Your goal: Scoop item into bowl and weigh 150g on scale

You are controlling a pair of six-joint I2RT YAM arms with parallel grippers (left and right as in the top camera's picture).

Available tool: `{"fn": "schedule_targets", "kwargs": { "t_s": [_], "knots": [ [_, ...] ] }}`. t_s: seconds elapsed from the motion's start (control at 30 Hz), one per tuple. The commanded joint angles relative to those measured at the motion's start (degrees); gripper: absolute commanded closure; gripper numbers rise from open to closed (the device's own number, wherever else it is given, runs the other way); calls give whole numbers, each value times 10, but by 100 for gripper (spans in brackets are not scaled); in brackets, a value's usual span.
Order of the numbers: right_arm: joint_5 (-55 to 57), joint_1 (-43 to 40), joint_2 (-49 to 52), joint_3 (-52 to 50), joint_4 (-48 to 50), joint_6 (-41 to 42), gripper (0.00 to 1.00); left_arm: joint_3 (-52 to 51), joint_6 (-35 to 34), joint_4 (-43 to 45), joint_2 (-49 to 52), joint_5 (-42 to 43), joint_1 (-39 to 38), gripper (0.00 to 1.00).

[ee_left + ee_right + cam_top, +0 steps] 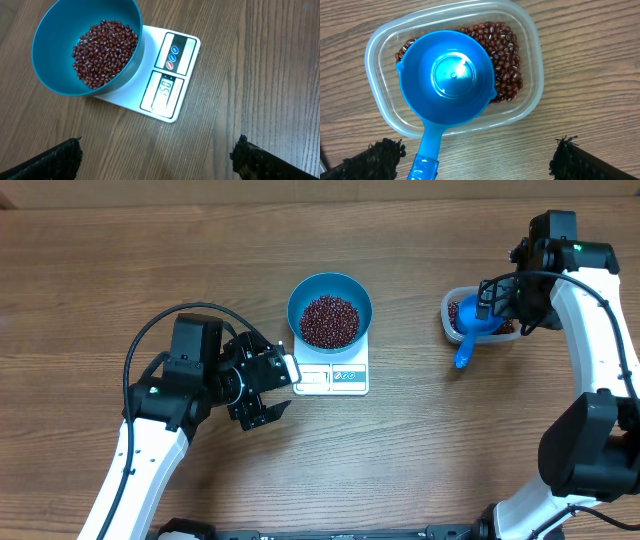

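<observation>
The blue bowl stands on the white scale and holds a pile of red-brown beans. The scale's display reads 150. My left gripper is open just left of the scale, with bare wood between its fingers. My right gripper is open above a clear tub of beans. A small blue scoop rests empty in that tub, its handle sticking out over the rim between the open fingers.
The wooden table stretches out on all sides of the scale and tub. The right arm runs along the right edge. The left arm comes in from the bottom left.
</observation>
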Motion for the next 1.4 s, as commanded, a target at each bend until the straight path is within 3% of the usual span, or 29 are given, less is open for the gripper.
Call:
{"fn": "schedule_targets", "kwargs": {
  "t_s": [0.0,0.53,1.37],
  "knots": [
    [4,0,-10,-2,2,-3,0,-3,-5,-3,3,0,-4,0],
    [4,0,-10,-2,2,-3,0,-3,-5,-39,3,-54,-4,0],
    [3,0,-10,-2,2,-3,0,-3,-5,-29,3,-50,-4,1]
  ]
}}
